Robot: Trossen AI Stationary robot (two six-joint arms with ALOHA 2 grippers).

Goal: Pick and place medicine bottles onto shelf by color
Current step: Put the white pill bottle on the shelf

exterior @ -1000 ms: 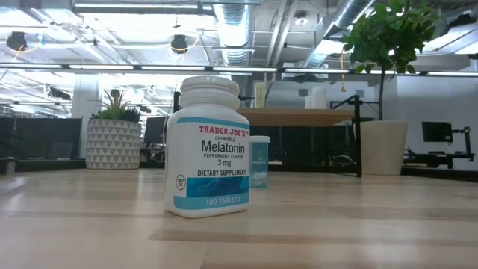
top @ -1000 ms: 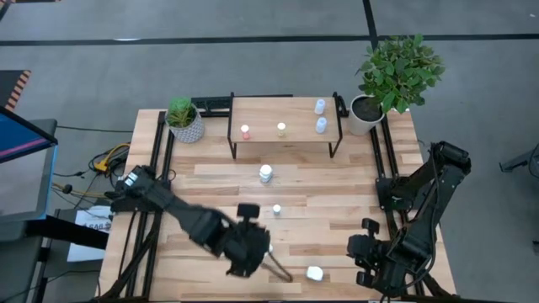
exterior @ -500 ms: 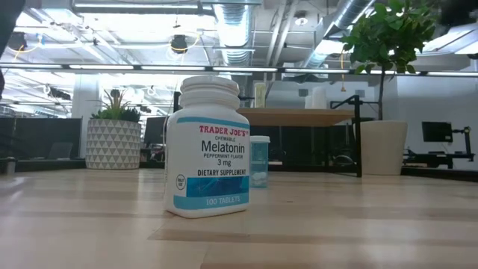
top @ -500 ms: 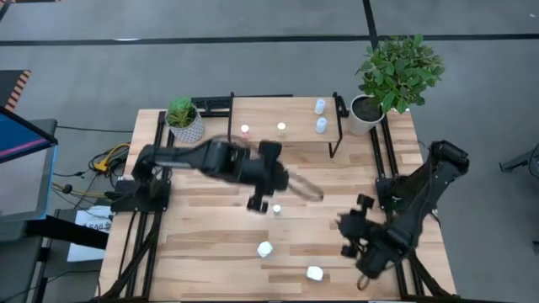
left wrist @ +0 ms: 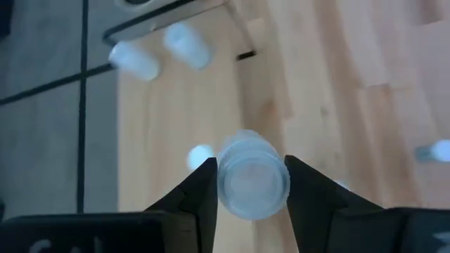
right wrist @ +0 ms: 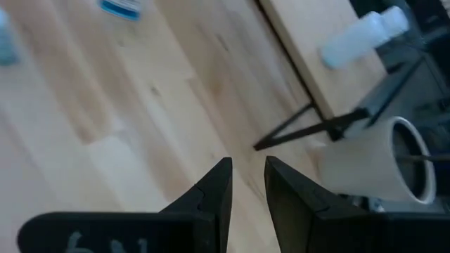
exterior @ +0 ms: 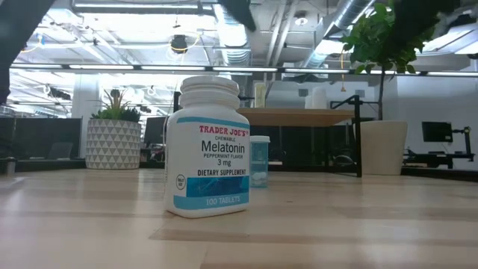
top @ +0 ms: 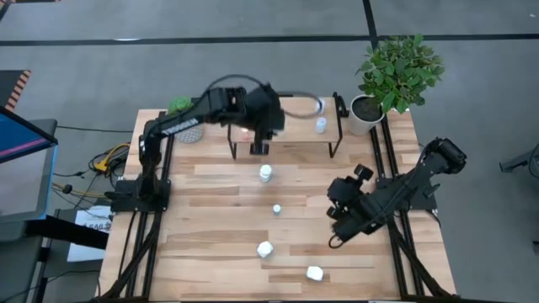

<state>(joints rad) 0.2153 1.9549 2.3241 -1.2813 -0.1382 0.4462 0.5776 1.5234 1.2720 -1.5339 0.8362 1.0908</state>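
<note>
My left gripper (top: 272, 127) is over the light-wood shelf (top: 299, 136), shut on a small pale-blue bottle (left wrist: 253, 184). Another pale-blue bottle (top: 321, 124) and an orange-red-capped one (top: 245, 132) stand on the shelf. Two pale-blue bottles (left wrist: 186, 46) show on it in the left wrist view. White bottles (top: 265, 173) (top: 264, 249) (top: 314, 273) and a small one (top: 276, 209) stand on the table. My right gripper (top: 360, 174) hovers right of the table's middle, fingers (right wrist: 247, 169) a narrow gap apart and empty. My left gripper pinches the pale-blue bottle by two opposite sides (left wrist: 223, 184) between its two fingers. The bottle's round end faces the wrist camera. It is lifted clear, above the shelf top (left wrist: 162, 126).
A small patterned plant pot (top: 184, 124) stands left of the shelf. A larger white pot with a leafy plant (top: 370, 109) stands at its right end, near the shelf's black legs (right wrist: 309, 130). In the low view a white Melatonin bottle (exterior: 208, 146) stands close in front.
My left gripper, shut on the pale-blue bottle, has swung quickly from the table's near edge toward the far edge and up over the shelf. My right gripper has gone from the near right corner toward the far edge and the table's middle.
</note>
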